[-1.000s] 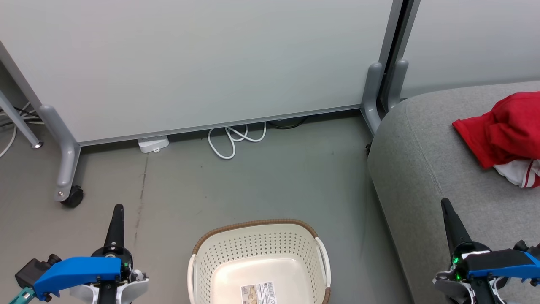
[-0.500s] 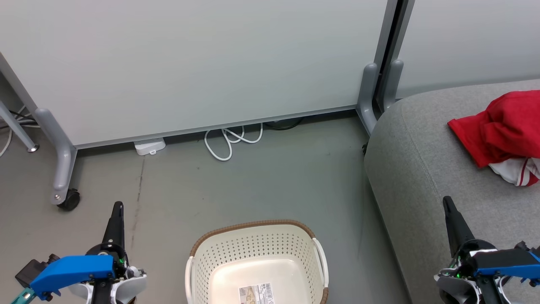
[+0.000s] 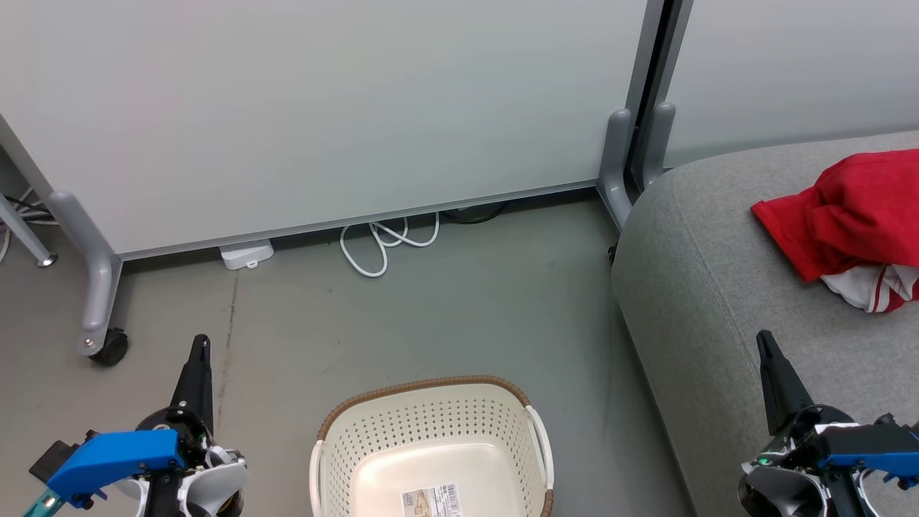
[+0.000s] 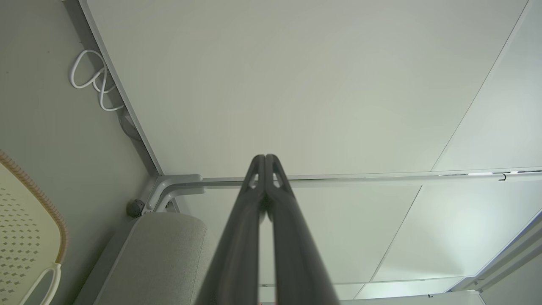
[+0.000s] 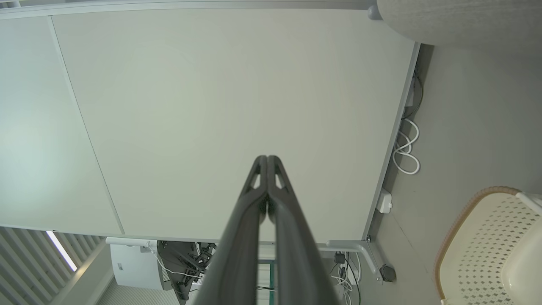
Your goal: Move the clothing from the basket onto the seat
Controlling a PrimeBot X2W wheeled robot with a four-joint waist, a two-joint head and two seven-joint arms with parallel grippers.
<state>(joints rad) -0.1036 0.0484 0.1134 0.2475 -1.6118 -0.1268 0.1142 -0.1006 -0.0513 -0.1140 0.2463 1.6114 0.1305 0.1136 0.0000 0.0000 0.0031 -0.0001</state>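
Basket [image 3: 429, 420]: visible inside is bare, with only a sticker [image 3: 431, 499] on its bottom.
Clothing [image 3: 851, 215]: red-and-white heap on the seat [image 3: 711, 301], well right of the basket.
Left tool [image 3: 199, 353]: left of the basket, fingers pressed together, empty.
Right tool [image 3: 768, 348]: right of the basket, likewise pressed together, empty.
Progress: the transfer has not happened yet.

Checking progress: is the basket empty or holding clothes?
Empty, where visible: the basket shows bare bottom and sticker; the clothing lies on the seat.
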